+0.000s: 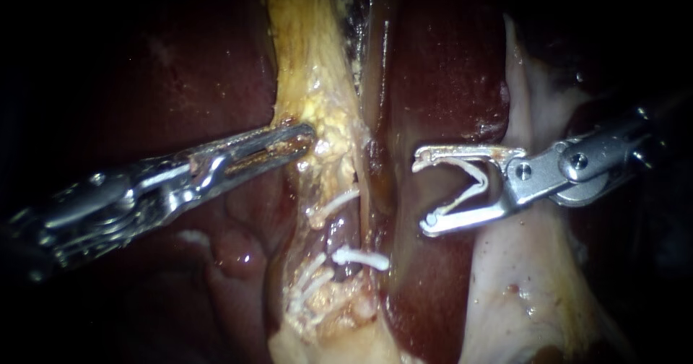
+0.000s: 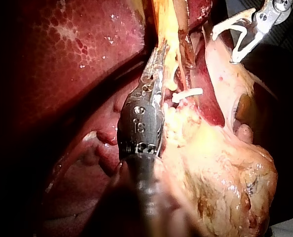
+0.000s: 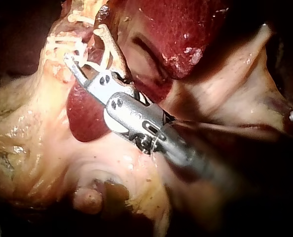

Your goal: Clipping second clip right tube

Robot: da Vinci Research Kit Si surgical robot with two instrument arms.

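End effector of right instrument (image 1: 421, 196): wide, holding open clip (image 1: 478, 178) | tube (image 1: 345, 235) ahead, lower left, apart

Left instrument (image 2: 161, 49) grips yellow tissue (image 2: 168, 24); right instrument (image 2: 224, 48) holds an open clip (image 2: 230, 23).

Steel both sides: left instrument (image 1: 307, 136) has long slim jaws, black shaft; right instrument (image 1: 422, 191) shows round pivot screws.

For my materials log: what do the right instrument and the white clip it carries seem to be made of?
The right instrument: likely polished metal, silvery with bright glints. The clip: probably matte white plastic, uniformly pale, no shine.
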